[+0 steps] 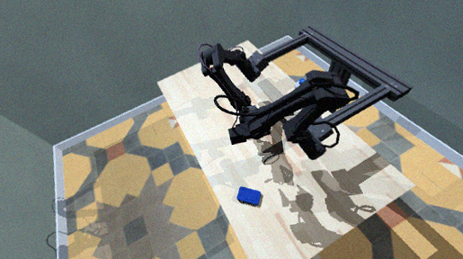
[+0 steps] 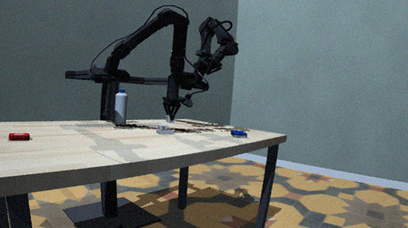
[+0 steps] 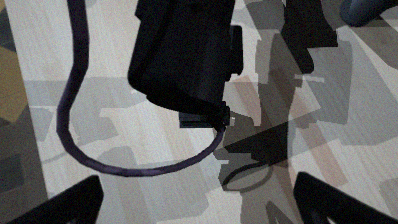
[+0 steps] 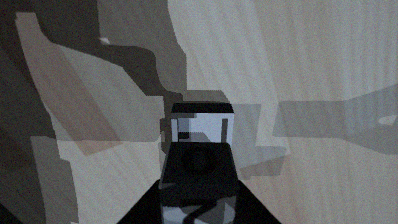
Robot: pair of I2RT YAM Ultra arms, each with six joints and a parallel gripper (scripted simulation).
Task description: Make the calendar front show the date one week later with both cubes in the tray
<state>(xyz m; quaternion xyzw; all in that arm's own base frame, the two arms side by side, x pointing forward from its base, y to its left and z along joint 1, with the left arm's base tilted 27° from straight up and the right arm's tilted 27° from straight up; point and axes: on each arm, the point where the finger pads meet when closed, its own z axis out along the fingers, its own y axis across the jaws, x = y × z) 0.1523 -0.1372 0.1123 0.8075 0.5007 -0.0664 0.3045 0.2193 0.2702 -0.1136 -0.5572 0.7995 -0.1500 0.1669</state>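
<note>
Calendar tray (image 2: 165, 132) (image 4: 212, 125) lies partly hidden behind the cube (image 2: 169, 119) (image 4: 199, 159) the right fingers (image 2: 175, 112) grip, left fingers standing wide.

blue block (image 1: 249, 196) on table (image 1: 235, 156) | both arms above, pincers unclear
</note>
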